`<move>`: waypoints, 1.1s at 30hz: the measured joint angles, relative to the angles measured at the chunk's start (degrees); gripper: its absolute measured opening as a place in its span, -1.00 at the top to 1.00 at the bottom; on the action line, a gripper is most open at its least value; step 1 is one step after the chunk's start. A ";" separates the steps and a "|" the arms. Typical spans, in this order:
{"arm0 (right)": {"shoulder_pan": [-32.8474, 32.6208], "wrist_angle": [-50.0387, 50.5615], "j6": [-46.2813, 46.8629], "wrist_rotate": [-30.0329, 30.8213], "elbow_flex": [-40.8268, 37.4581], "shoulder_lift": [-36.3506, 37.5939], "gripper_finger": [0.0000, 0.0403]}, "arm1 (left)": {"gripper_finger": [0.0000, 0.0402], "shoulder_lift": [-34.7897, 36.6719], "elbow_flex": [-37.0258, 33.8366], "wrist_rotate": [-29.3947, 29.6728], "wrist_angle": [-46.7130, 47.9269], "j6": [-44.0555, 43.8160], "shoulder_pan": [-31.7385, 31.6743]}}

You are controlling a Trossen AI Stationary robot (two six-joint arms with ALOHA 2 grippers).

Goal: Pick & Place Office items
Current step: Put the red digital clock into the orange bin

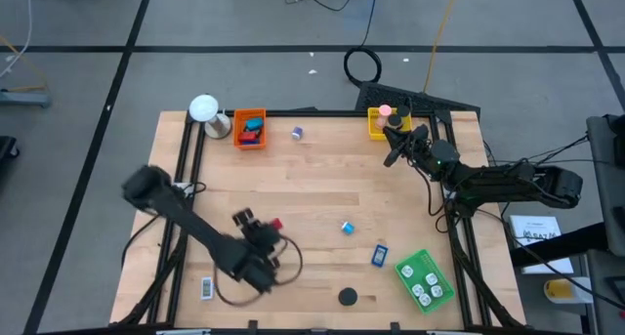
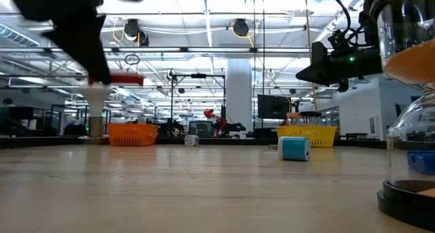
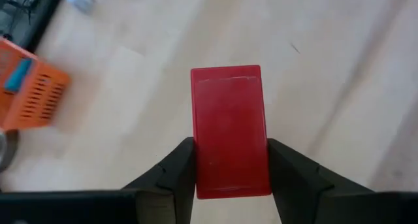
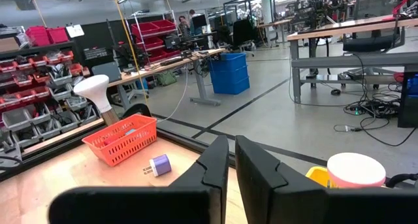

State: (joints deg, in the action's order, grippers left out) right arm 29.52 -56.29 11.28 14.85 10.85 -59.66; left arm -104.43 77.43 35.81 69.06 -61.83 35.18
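Left end effector clamped, raised; right end effector closed, aloft.

You look past the right gripper, its two dark fingers nearly together with only a thin gap. Beyond them an orange tray sits on the table with a small purple plug adapter just beside it. A white ball-topped object stands behind the tray. A pink roll rests in a yellow tray.
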 joint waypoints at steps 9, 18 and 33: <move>0.00 -0.01 0.01 0.00 0.00 0.00 0.91 | 0.23 27.09 -19.63 3.26 -0.08 3.28 -13.16; 0.00 0.02 0.01 0.00 0.00 0.00 0.91 | 0.23 41.83 -31.41 -1.91 -12.53 25.36 -41.18; 0.00 0.02 0.01 0.00 0.00 0.00 0.91 | 0.23 31.95 -32.59 -31.06 -48.19 61.79 -81.53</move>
State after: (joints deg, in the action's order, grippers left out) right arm 29.52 -56.27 11.29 14.85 10.85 -59.66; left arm -72.48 44.84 4.75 20.87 -0.05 -46.34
